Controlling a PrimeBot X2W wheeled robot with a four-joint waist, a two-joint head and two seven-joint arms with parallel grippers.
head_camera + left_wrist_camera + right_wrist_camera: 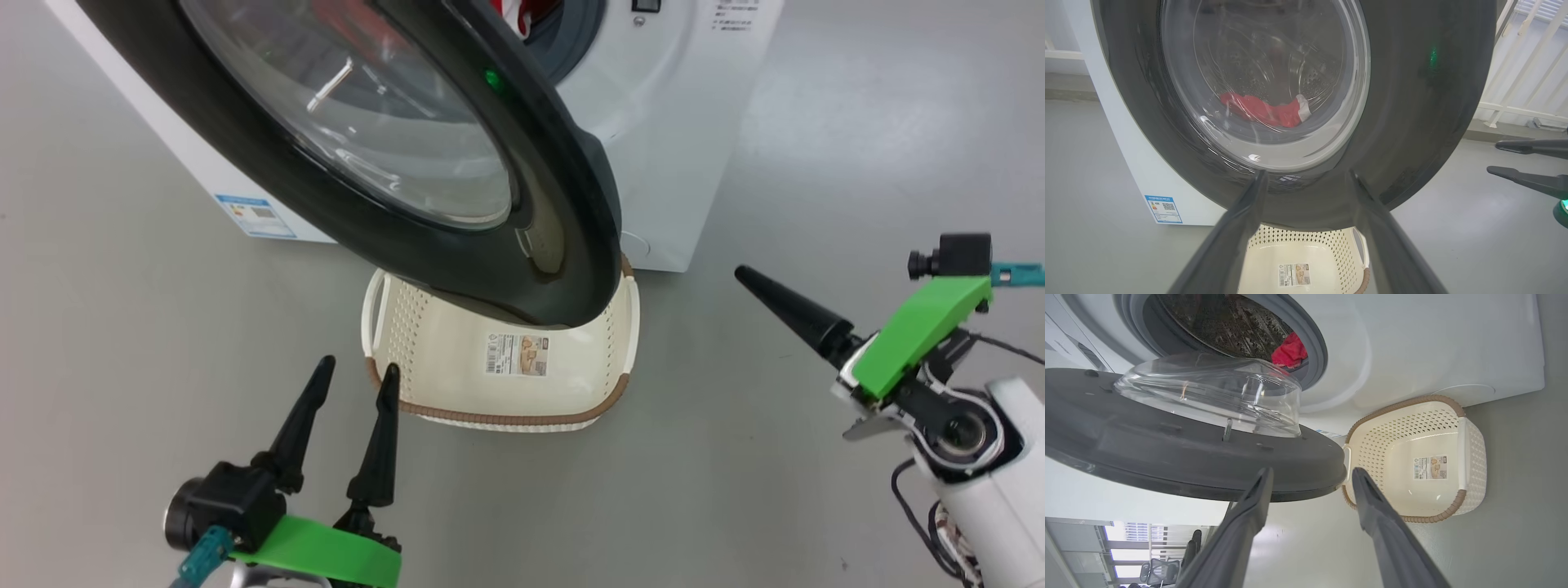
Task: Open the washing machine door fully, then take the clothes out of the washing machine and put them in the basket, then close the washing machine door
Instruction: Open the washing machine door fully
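Observation:
The washing machine door (555,204), black-rimmed with a bulging glass bowl, stands swung out from the white washing machine (669,147), its lower edge above the basket (457,359). The cream basket holds just its paper label. Red clothes (1290,353) lie in the steel drum and show through the door glass as clothes (1269,112). My left gripper (359,365) is open at the basket's near left corner, pointing at the door's outer face (1412,122). My right gripper (1311,471) is open with nothing in it, just off the door's edge (1167,457), right of the basket (1412,428).
Grey floor (775,457) spreads all around the basket and machine. A blue energy sticker (255,216) marks the lower left corner of the machine's front. White railing (1527,61) runs behind on the right. The right gripper (1492,156) also shows in the left wrist view.

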